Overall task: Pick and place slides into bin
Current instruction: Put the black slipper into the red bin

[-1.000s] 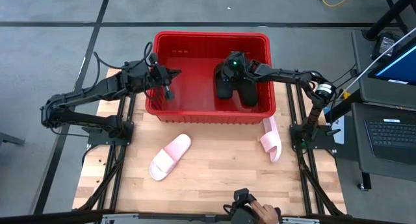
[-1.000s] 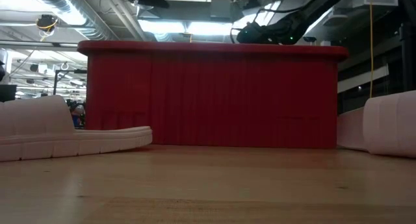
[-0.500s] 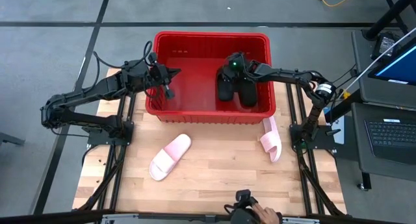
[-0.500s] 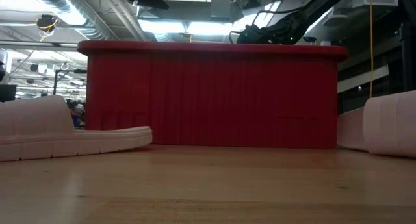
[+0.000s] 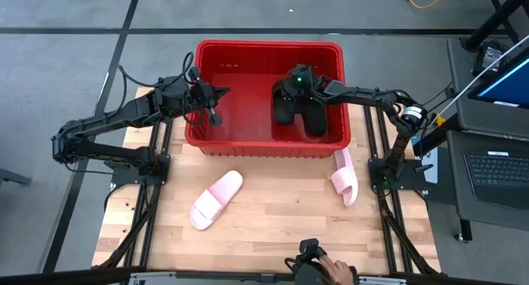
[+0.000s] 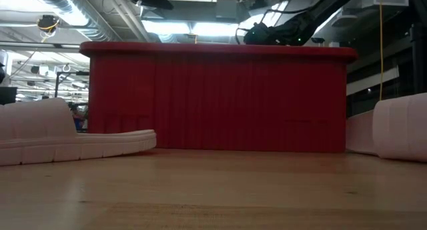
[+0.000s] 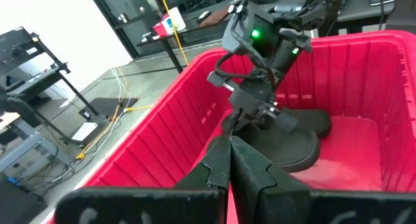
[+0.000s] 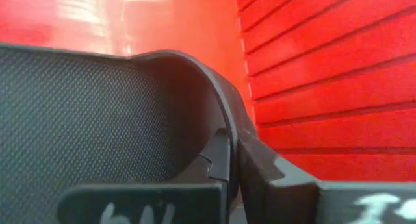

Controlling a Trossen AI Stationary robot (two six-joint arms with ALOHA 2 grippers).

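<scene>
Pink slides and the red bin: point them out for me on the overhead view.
left pink slide (image 5: 216, 199), high view, on its footbed near the strap.
right pink slide (image 5: 345, 178), high view, on the middle of its strap.
red bin (image 5: 269, 46), high view, on its far rim.

A robotics lab or workshop: grey concrete floor (image 5: 66, 70), exposed ceiling ducts (image 6: 80, 13), metal racks (image 7: 26, 49), and a laptop (image 5: 500, 171) beside the bench (image 5: 273, 219).

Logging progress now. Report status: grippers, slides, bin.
Right gripper in red bin, jaws shut on a black slide's strap. Left gripper shut, empty, over bin's left side. Two pink slides on the table. Nothing blocking.
</scene>
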